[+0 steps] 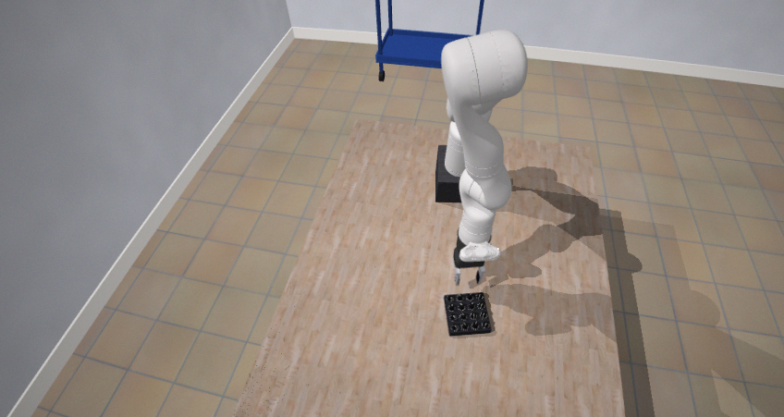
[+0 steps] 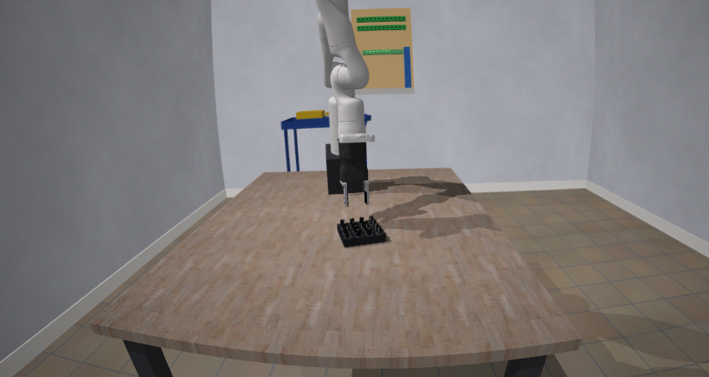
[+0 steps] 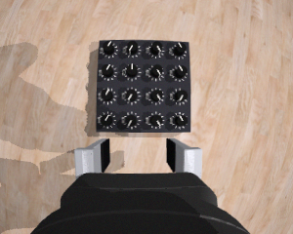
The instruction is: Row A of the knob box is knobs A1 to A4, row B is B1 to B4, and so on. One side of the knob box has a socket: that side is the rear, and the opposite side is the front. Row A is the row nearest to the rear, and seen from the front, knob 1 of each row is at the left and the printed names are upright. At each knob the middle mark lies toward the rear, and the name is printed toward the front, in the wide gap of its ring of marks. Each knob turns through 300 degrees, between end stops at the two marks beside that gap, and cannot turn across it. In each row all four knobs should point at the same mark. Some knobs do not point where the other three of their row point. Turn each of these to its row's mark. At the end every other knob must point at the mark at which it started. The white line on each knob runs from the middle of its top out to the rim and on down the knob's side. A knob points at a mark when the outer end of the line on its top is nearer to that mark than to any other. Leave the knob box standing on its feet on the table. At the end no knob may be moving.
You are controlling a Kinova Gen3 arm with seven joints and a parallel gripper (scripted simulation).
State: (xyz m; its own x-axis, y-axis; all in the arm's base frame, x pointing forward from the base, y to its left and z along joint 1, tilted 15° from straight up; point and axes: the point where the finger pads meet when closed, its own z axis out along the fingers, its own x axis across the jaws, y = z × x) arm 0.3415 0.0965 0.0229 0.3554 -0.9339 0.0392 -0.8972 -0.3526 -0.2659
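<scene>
Table [image 1: 385,248] [image 2: 298,283] [image 3: 244,97]: the box is carried well in from the edges; should it be pushed, it could slide or be twisted, and any planned knob positions would be spoiled.
Arm [image 1: 483,165] [image 2: 349,114]: held over the table, wrist downward; if it is lowered off-centre, the wrong knob could be struck.
Box [image 1: 470,332] [image 2: 365,241] [image 3: 144,108]: seen flat and upright on the table, just ahead of the gripper in the wrist view; tipping could be caused by sideways force on a gripped knob.
Gripper [image 1: 467,281] [image 2: 357,205] [image 3: 138,150]: wide open, nothing held, raised above the table and apart from the box; neighbours could be brushed and turned if it is lowered this wide among the close-set knobs.
Names: too small to be read; the ring gaps seem to lie at wrist-view left, so A is judged the right-hand column. If this is misread, the wrong knobs would be corrected.
C2 [image 3: 132,72]: line up, its column's others roughly down; judged odd.
A3 [image 3: 180,97]: line down-left, its column's others up-left; judged odd.
Marks: tiny; a one-mark error could be left by a slipping grip or early release.
</scene>
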